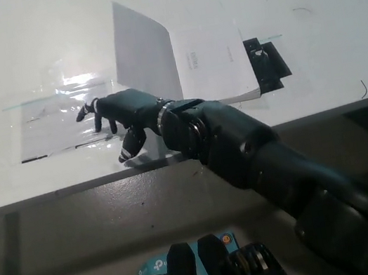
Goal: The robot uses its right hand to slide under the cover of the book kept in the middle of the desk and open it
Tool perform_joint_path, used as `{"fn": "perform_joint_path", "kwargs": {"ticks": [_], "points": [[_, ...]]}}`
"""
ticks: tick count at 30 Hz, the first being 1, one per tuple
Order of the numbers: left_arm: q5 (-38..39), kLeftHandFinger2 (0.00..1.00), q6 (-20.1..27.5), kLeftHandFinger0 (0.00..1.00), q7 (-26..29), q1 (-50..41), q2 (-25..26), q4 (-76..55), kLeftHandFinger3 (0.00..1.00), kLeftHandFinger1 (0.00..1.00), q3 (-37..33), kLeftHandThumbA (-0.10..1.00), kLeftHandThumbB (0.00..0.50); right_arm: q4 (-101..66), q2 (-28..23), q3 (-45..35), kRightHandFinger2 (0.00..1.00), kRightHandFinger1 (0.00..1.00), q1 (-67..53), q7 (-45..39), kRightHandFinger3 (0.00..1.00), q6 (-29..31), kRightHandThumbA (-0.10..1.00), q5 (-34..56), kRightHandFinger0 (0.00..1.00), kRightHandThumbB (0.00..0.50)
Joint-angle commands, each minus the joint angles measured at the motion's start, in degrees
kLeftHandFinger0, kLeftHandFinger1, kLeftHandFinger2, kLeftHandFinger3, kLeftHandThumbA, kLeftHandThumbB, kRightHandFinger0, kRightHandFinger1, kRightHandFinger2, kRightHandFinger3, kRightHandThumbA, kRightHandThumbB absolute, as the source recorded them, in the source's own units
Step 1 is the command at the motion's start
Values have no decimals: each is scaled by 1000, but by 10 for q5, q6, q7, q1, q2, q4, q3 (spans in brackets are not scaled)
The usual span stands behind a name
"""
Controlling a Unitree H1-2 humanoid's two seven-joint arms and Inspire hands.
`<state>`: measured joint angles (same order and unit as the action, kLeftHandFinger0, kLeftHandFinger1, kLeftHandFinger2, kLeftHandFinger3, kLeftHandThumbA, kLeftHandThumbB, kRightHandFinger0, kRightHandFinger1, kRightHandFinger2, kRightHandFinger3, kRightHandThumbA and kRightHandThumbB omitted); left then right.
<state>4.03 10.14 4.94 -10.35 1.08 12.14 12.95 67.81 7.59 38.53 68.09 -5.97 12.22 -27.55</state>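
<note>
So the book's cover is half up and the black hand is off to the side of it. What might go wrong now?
The cover stands raised, leaning neither flat open nor shut, and the right hand does not seem to hold it, so it may fall shut again. The hand is open above the shiny plastic sheet taped to the desk; dragging across it might snag or lift it. The left hand is barely in view.

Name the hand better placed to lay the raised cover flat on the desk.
Right. The black right robot hand is open over the desk, just left of the book, beneath its raised cover. The left hand is barely in view.
</note>
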Motion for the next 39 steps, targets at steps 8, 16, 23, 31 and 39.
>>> {"fn": "perform_joint_path", "kwargs": {"ticks": [8,16,23,31,39], "points": [[0,367,16,525,7,-9,4,6,316,474,5,573,0,-52,-24,-47,766,640,12,-20,951,14,1000,9,580,195],[7,357,14,508,10,-16,1,2,328,462,12,552,0,-204,-56,-147,639,499,-14,-58,864,-14,988,65,504,184],[-5,377,18,502,16,-22,-1,12,355,456,9,557,4,-287,-66,-245,621,584,-17,-40,853,-34,907,113,673,168],[-2,346,31,466,19,-22,-7,23,326,419,11,573,0,-457,-84,-339,643,570,-65,-54,886,-121,937,173,522,96],[15,388,43,502,12,-25,-10,32,364,463,16,587,5,-646,-127,-435,678,638,-184,-52,877,-189,1000,244,548,126]]}}
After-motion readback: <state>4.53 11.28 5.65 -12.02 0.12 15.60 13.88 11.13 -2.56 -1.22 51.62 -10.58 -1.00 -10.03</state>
